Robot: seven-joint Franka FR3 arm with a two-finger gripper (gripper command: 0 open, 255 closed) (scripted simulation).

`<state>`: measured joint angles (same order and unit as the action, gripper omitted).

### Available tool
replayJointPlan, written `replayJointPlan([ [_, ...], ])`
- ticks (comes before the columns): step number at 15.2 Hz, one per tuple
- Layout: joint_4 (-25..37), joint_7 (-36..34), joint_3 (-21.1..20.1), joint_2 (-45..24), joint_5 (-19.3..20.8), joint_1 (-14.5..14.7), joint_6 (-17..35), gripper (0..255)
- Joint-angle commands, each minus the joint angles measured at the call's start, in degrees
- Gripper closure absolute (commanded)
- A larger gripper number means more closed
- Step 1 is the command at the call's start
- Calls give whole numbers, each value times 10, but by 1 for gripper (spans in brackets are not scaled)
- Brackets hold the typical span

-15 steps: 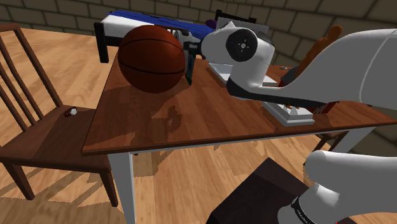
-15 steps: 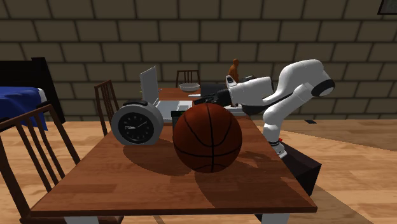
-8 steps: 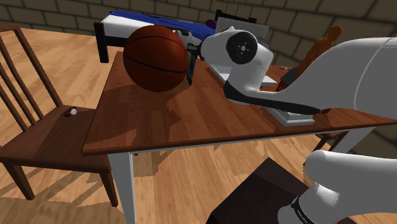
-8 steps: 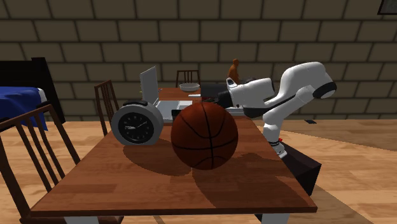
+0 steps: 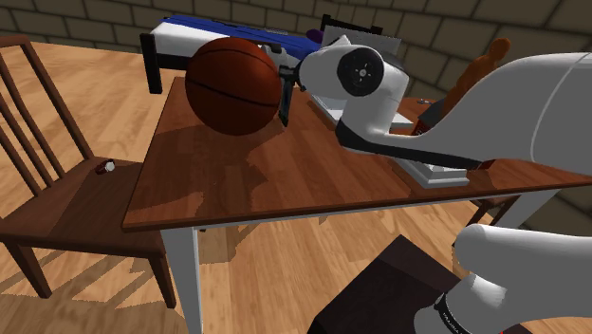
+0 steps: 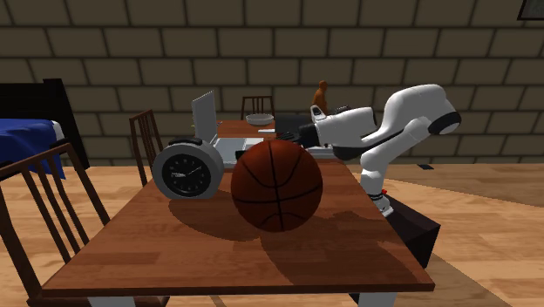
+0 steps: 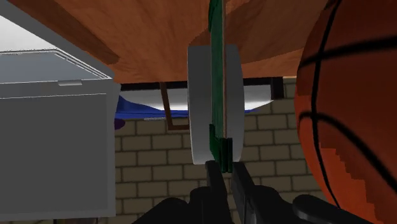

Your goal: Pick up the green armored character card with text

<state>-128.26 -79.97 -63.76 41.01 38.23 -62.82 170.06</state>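
I can read no writing: the card point(image 7: 217, 76) clasped in my pincer point(image 7: 227, 172) stands edge-on, and the clock point(image 6: 186, 171) beyond it has marks too small to read.

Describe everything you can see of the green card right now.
The green card appears edge-on in the wrist view: a thin, flat, dark green strip, so its printed face cannot be read. It runs straight away from the end effector, across a pale round disc; contact there is unclear. Its near end sits in the narrow gap between the black fingers, which look closed on it. A basketball lies beside it, apart.
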Motion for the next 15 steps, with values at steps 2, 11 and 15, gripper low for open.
replayJointPlan([
  [2,9,21,-2,-14,3,10,-16,255],
  [11,55,79,40,-53,-10,55,-70,255],
  [15,67,93,49,-62,-15,64,-83,255],
])
